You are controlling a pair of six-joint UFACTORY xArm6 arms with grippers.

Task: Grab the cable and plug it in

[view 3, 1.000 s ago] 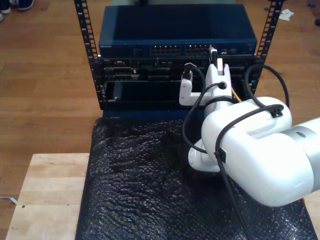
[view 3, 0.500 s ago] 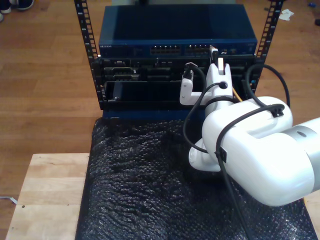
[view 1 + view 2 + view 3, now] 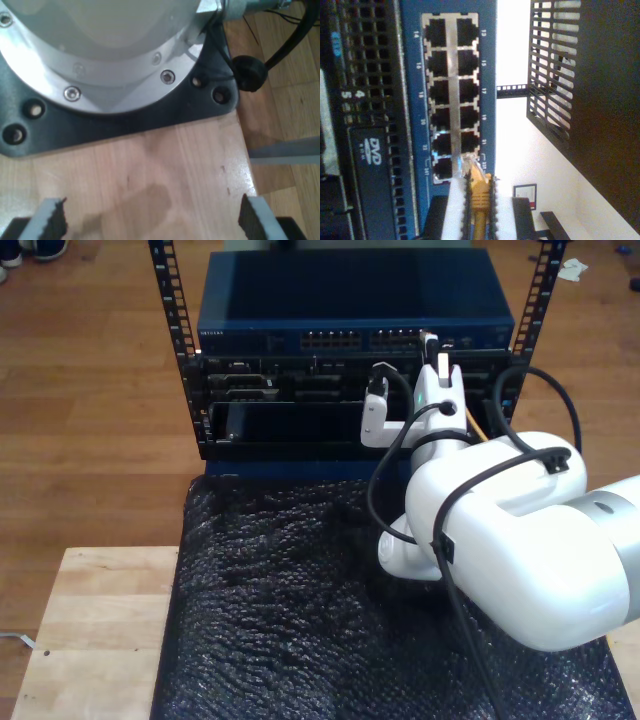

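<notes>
My second gripper (image 3: 476, 186) is shut on the yellow-orange cable (image 3: 479, 205) just behind its clear clip plug (image 3: 471, 167). The plug tip sits right at the highest-numbered end of the blue switch's port block (image 3: 451, 95), by the ports marked 23 and 24; I cannot tell whether it has entered one. In the exterior view this gripper (image 3: 433, 348) reaches up to the switch (image 3: 350, 315), and a short stretch of the cable (image 3: 475, 428) shows beside the wrist. My first gripper (image 3: 150, 222) hangs open over a wooden tabletop (image 3: 165, 165), with nothing between its fingers (image 3: 50, 222).
A metal rack (image 3: 175, 330) holds the switch above black units, one with a DVD drive (image 3: 370, 170). Black bubble wrap (image 3: 290, 620) covers the table in front. Thick black arm cables (image 3: 390, 470) loop by the wrist. An arm's round base plate (image 3: 100, 65) stands near the first gripper.
My second gripper has crept a little closer to the switch's ports with the cable in it. Everything else stays where it was.
</notes>
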